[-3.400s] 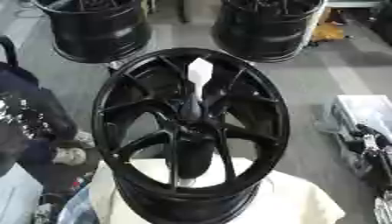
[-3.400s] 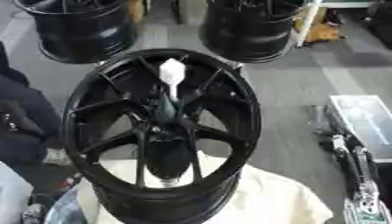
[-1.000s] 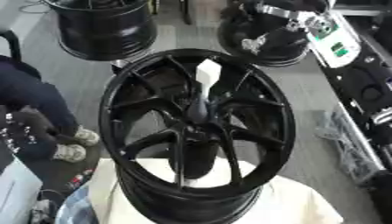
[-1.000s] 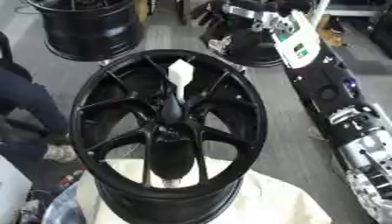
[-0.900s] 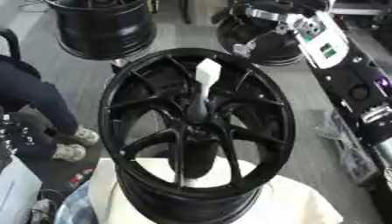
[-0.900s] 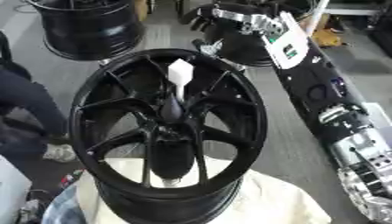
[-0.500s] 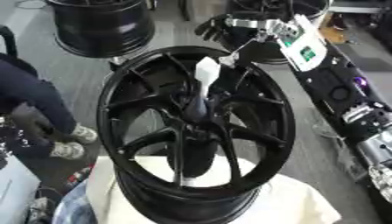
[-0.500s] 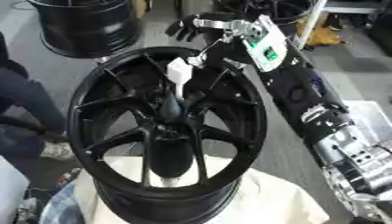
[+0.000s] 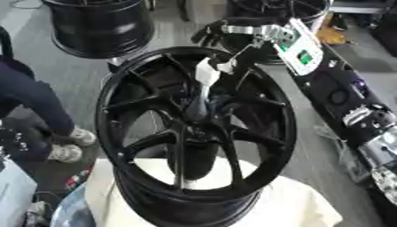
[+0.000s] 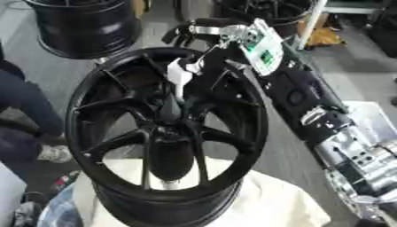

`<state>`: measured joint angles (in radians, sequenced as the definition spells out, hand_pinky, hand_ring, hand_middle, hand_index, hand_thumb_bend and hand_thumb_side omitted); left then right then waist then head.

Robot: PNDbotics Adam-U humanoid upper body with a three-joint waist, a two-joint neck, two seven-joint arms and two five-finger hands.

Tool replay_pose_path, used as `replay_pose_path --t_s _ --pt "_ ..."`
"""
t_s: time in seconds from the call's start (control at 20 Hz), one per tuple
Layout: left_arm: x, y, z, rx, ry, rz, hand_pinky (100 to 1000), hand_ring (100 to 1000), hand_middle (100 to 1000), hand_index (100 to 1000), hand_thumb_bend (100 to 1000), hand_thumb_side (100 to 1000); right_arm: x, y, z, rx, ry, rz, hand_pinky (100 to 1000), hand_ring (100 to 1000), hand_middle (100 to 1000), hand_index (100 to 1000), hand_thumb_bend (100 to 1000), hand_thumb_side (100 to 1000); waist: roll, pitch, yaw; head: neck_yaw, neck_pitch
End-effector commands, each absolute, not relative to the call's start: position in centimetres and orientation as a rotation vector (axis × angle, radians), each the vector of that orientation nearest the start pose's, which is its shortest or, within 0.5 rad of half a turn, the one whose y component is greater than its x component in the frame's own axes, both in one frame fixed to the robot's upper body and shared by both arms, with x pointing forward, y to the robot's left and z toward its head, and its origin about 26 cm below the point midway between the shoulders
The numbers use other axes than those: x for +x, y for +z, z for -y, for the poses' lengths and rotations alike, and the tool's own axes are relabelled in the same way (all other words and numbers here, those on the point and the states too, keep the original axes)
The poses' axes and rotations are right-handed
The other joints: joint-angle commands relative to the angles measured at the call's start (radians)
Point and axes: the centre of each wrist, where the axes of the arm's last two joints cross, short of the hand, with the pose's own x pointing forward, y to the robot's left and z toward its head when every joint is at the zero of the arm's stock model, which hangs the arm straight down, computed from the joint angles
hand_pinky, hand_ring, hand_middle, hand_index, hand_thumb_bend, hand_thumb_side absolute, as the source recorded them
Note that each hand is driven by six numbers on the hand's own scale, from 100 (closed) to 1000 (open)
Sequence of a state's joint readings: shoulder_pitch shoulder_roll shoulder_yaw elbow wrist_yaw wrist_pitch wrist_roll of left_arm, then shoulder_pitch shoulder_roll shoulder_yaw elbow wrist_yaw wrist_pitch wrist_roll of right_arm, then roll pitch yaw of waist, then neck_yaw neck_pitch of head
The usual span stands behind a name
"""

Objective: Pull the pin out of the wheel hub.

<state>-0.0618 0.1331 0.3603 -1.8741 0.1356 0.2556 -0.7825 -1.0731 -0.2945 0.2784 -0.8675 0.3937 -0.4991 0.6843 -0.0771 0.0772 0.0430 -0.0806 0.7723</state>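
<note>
Step in hand: approach to the pin. The wheel [image 9: 198, 128] lies flat on a cream cloth [image 9: 294, 206], hub up. One white pin [image 9: 205, 75] stands in the hub [image 9: 203, 116], leaning slightly toward the far rim; it is not yet out.

The right hand [image 10: 203, 30] reaches in from the right, over the far rim, just above and beyond the pin's top. Its fingers [image 10: 177, 33] look relaxed and partly spread, grasping nothing. Whether any part of the hand touches the pin's head I cannot tell; a small white piece sits right beside the head at the hand's underside. The left hand shows in neither view.

Judgement: next move calls for bringing the hand down and toward the robot so thumb and fingers straddle the pin's upper part, closing on it, then drawing along the pin's own tilted axis, not straight up, to avoid binding in the hub.

Count: wheels being worked, one; pins, one; robot hands in view, one; other black wheels on the floor [image 9: 70, 68] behind, two.
</note>
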Motion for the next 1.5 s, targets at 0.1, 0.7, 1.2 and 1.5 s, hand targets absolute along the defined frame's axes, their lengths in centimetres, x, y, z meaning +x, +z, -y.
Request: replay_pose_path --t_s 0.1,0.7,1.2,1.5 --pt "26.6 11.2 -35.3 -0.319 -0.473 1.688 731 586 578 702 100 938 48.8 22.8 18.9 -0.035 2.214 1.682 845 860 875 924 100 187 0.003 -0.009 -0.002 -0.001 -0.002" --pt "26.7 11.3 -35.3 -0.318 -0.478 1.69 732 586 578 702 100 938 48.1 21.6 19.3 -0.045 2.341 1.596 850 867 881 920 100 137 0.001 -0.008 -0.001 -0.003 -0.002" --pt "26.8 11.4 -35.2 -0.325 -0.482 1.692 732 587 578 702 100 938 48.6 18.8 18.1 0.006 2.406 1.531 845 858 858 905 100 126 0.003 -0.006 0.007 -0.008 -0.002" --pt "26.8 11.4 -35.1 -0.328 -0.484 1.69 733 587 578 702 100 939 48.7 18.7 17.3 0.022 2.42 1.544 836 828 766 838 100 110 0.001 -0.007 0.01 -0.011 -0.002"
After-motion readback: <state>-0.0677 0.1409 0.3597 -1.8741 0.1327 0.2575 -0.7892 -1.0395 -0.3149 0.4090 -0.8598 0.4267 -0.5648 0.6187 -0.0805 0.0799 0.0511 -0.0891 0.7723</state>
